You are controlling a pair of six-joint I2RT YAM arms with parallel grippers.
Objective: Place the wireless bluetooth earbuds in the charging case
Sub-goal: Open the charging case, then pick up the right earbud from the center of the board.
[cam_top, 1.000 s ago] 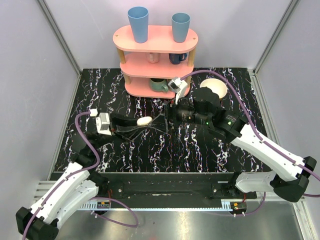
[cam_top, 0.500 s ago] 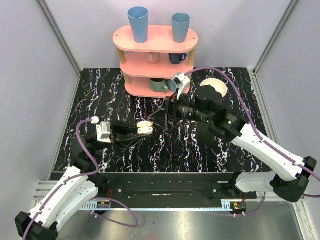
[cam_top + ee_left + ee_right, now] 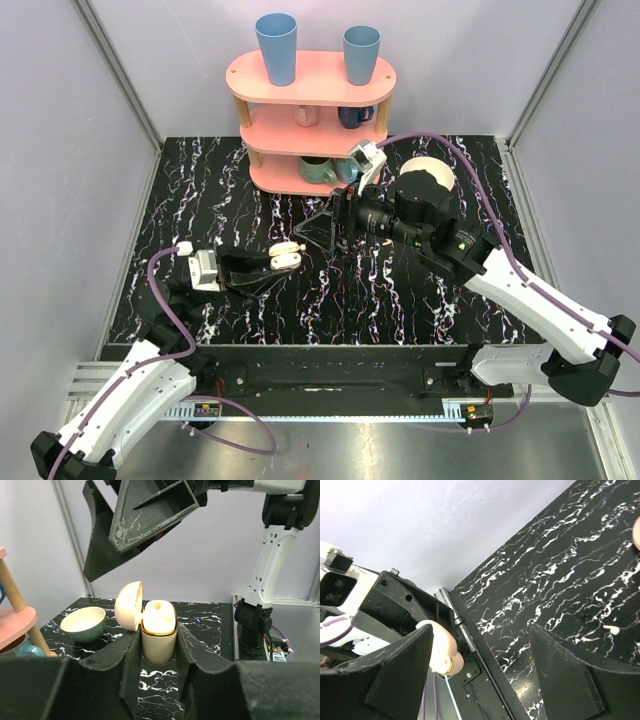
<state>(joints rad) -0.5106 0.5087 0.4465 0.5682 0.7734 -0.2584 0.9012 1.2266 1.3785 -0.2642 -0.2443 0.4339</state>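
The charging case (image 3: 288,251) is a small cream case with its lid hinged open. My left gripper (image 3: 280,256) is shut on it and holds it upright above the table's middle left. In the left wrist view the case (image 3: 159,645) stands between my fingers (image 3: 131,655), lid (image 3: 128,605) swung left. A pale rounded lump (image 3: 159,608) sits in its opening; I cannot tell if it is a bud. My right gripper (image 3: 322,229) is open and empty, just beyond the case. In the right wrist view one tiny white earbud (image 3: 614,629) lies on the table, and the case (image 3: 441,647) shows past my left finger.
A pink three-tier shelf (image 3: 310,135) with blue cups and mugs stands at the back centre. A cream bowl (image 3: 432,172) sits to its right and also shows in the left wrist view (image 3: 83,624). The table's metal front edge (image 3: 470,645) runs past my left gripper in the right wrist view.
The case's lid has swung open in my left gripper. My left arm has drawn back toward the near left with the case. My right gripper has pulled back slightly toward the shelf.
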